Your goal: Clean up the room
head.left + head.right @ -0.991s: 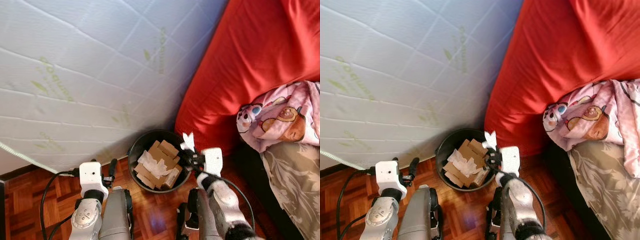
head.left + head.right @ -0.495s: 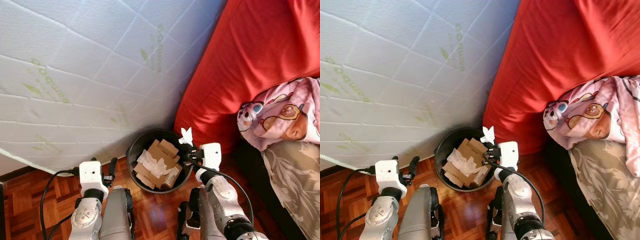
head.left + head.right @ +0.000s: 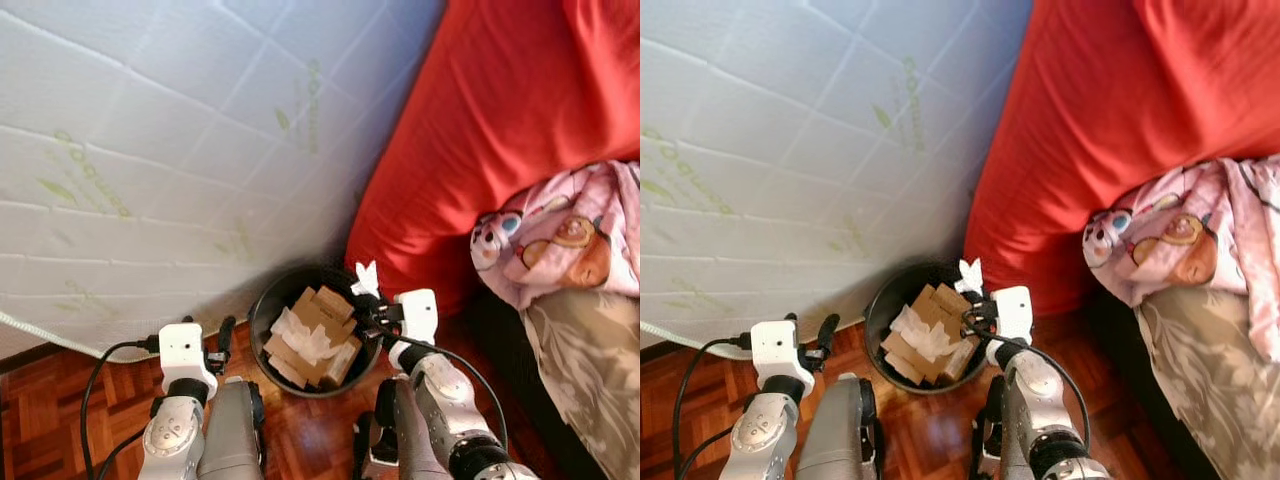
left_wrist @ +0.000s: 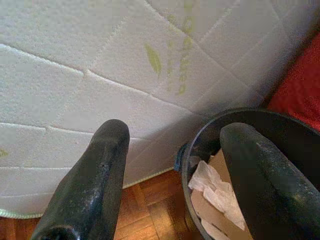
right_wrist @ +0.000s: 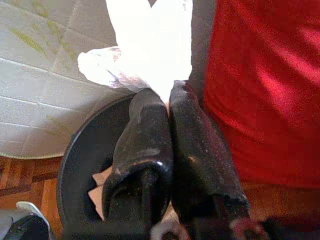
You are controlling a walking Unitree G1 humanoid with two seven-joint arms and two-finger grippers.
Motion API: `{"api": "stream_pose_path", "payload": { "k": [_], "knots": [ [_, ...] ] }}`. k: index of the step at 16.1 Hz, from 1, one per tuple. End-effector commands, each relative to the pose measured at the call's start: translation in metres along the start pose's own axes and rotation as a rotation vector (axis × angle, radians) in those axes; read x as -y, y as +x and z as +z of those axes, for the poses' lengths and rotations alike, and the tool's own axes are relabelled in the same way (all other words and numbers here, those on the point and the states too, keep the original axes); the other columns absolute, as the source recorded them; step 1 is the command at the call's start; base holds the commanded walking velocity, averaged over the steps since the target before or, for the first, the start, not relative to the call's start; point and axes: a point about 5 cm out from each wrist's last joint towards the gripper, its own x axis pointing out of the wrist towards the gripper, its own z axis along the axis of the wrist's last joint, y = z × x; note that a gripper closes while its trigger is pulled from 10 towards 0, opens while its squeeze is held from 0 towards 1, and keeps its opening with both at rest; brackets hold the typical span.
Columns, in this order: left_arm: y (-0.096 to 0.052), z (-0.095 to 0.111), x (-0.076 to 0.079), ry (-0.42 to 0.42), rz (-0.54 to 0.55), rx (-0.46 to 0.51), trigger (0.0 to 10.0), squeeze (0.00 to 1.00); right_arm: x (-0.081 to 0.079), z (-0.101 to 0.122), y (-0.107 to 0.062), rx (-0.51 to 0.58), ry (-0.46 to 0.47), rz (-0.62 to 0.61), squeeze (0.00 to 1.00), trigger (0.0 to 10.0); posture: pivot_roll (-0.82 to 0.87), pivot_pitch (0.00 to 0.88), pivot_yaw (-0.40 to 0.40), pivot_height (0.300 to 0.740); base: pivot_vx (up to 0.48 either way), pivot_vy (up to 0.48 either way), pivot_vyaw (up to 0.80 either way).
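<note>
Right pincer (image 3: 366,300): fingers pressed together on a crumpled white tissue (image 3: 366,277), held above the far-right rim of the black bin (image 3: 262,310); bin holds cardboard pieces (image 3: 322,312) and white paper (image 3: 298,332), standing on parquet floor (image 3: 60,400) against a white mattress (image 3: 180,150), beside red bedding (image 3: 500,130); left pincer (image 4: 172,165): fingers spread wide, low beside the bin.
</note>
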Motion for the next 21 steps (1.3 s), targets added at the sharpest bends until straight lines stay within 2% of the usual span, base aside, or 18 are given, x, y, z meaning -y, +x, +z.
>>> {"api": "stream_pose_path", "payload": {
  "k": [1,3,6,7,8,9,11,12,15,18,19,20,21],
  "knots": [
    [-0.007,-0.009,-0.001,0.002,0.002,-0.045,10.0,0.0,-0.002,-0.008,-0.003,-0.038,0.008,0.01,0.0,10.0,0.09,0.34,-0.014,0.599,0.307,0.0,0.0],
    [-0.007,-0.009,-0.002,0.001,0.005,-0.043,10.0,0.0,-0.003,0.001,0.004,-0.023,-0.021,0.034,0.0,10.0,0.09,0.343,-0.016,0.599,0.156,0.0,0.0],
    [-0.009,-0.009,-0.001,0.0,0.006,-0.042,10.0,0.0,-0.017,0.031,0.026,-0.009,-0.139,0.171,0.0,10.0,0.09,0.35,-0.021,0.599,0.0,0.0,0.0],
    [-0.009,-0.009,-0.001,-0.001,0.006,-0.042,10.0,0.0,-0.019,0.035,0.028,-0.009,-0.151,0.199,0.0,10.0,0.09,0.351,-0.021,0.599,0.0,0.0,0.0],
    [-0.009,-0.009,0.0,0.0,0.006,-0.042,10.0,0.0,-0.02,0.037,0.03,-0.019,-0.165,0.221,0.0,10.0,0.09,0.352,-0.022,0.599,0.0,0.0,0.0],
    [-0.01,-0.009,0.001,-0.002,0.006,-0.043,10.0,0.0,-0.023,0.045,0.037,-0.069,-0.253,0.279,0.0,10.0,0.09,0.356,-0.026,0.599,0.0,0.0,0.0],
    [-0.011,-0.009,0.002,-0.005,0.004,-0.043,10.0,0.0,-0.021,0.052,0.043,-0.106,-0.294,0.285,0.0,10.0,0.09,0.359,-0.03,0.599,0.0,0.0,0.0],
    [-0.013,-0.009,0.003,-0.007,0.002,-0.044,10.0,0.0,-0.021,0.059,0.049,-0.141,-0.344,0.297,0.0,10.0,0.09,0.364,-0.034,0.599,0.0,0.0,0.0],
    [-0.016,-0.008,0.005,-0.012,0.005,-0.044,10.0,0.0,-0.02,0.072,0.056,-0.152,-0.35,0.297,0.0,10.0,0.09,0.381,-0.047,0.599,0.0,0.0,0.0],
    [-0.022,-0.006,0.006,-0.016,0.012,-0.038,10.0,0.0,-0.013,0.089,0.061,-0.127,-0.21,0.27,0.0,10.0,0.11,0.403,-0.061,0.599,0.0,0.0,0.0],
    [-0.024,-0.004,0.005,-0.018,0.019,-0.035,10.0,0.0,-0.01,0.091,0.063,-0.141,-0.224,0.243,0.0,10.0,0.11,0.415,-0.073,0.599,0.0,0.0,0.0],
    [-0.028,-0.005,0.003,-0.019,0.03,-0.039,10.0,0.0,-0.012,0.087,0.065,-0.194,-0.287,0.203,0.0,10.0,0.11,0.425,-0.079,0.599,0.0,0.0,0.0],
    [-0.031,-0.006,0.002,-0.019,0.037,-0.043,10.0,0.0,-0.02,0.08,0.066,-0.228,-0.313,0.198,0.0,10.0,0.13,0.436,-0.084,0.599,0.0,0.0,0.0]
  ]
}}
